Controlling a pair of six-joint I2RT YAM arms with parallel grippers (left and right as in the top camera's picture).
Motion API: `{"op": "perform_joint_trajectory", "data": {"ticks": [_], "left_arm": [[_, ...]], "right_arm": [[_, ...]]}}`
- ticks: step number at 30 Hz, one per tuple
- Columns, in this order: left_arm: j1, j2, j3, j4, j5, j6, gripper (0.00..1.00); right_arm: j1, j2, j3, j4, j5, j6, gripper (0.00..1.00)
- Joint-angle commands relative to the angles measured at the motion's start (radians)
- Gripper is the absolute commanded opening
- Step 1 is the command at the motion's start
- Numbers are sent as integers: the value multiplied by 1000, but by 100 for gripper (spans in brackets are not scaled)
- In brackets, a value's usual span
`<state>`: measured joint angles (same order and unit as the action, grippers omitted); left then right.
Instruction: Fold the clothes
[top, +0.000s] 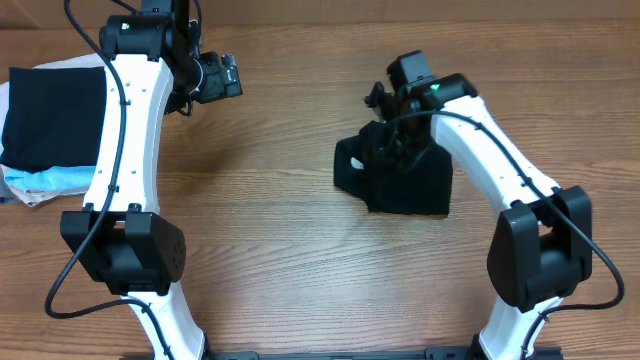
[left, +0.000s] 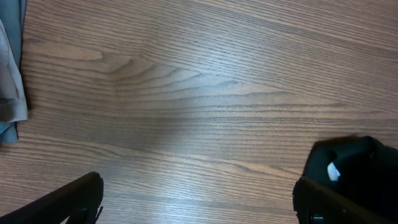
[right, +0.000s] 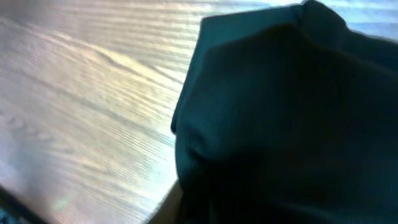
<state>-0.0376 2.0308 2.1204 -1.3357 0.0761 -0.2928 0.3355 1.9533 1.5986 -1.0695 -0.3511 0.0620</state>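
**Ana:** Where is the black shirt (top: 405, 180)?

**Ben:** It lies on the table (top: 280, 250), in the middle and a bit to the right. It is folded into a small thick bundle, well apart from the pile of folded clothes (top: 50, 125) at the left edge.

**Ana:** Is it hard to pick up?

**Ben:** I think not. It looks soft, light and floppy. But it may sag and fall open if you lift just one thin layer.

**Ana:** So where should you hold it?

**Ben:** At a folded edge, pinching all the layers at once.

**Ana:** What are the tools doing?

**Ben:** The right tool (top: 393, 135) is moving above the left part of the bundle. It is black on black, so I cannot tell if it is pinching or not. The left tool (top: 218, 75) is spread wide over bare table and holds nothing.
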Motion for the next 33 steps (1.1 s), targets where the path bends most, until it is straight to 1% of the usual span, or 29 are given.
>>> {"op": "perform_joint_trajectory", "data": {"ticks": [1,2,3,6,7,11,15,17,18,19,20,24,28,33], "left_arm": [[-2,3,2,1,-9,0,100],[-2,3,2,1,-9,1,100],[-2,3,2,1,-9,1,100],[-2,3,2,2,-9,1,100],[-2,3,2,1,-9,1,100],[-2,3,2,1,-9,1,100],[-2,3,2,1,-9,1,100],[-2,3,2,2,-9,1,100],[-2,3,2,1,-9,1,100],[-2,3,2,1,-9,1,100],[-2,3,2,1,-9,1,100],[-2,3,2,1,-9,1,100],[-2,3,2,1,-8,0,100],[-2,3,2,1,-9,1,100]], "right_arm": [[14,-11,-47,49,18,47,20],[17,-11,-60,62,18,47,23],[18,-11,-73,75,16,47,29],[18,-11,-81,99,-17,42,42],[17,-11,-76,103,-44,36,44],[-24,-14,1,0,-217,-121,50],[-110,-26,68,-104,-331,-164,52],[-154,-30,68,-123,-354,-163,49],[-172,-29,64,-127,-358,-163,43],[-184,-29,55,-123,-358,-156,20],[-193,-29,43,-116,-358,-138,4],[-200,-29,-6,-85,-358,-65,4],[-178,-29,-85,-29,-358,-6,4],[-143,-29,-235,93,-357,66,4]]}}
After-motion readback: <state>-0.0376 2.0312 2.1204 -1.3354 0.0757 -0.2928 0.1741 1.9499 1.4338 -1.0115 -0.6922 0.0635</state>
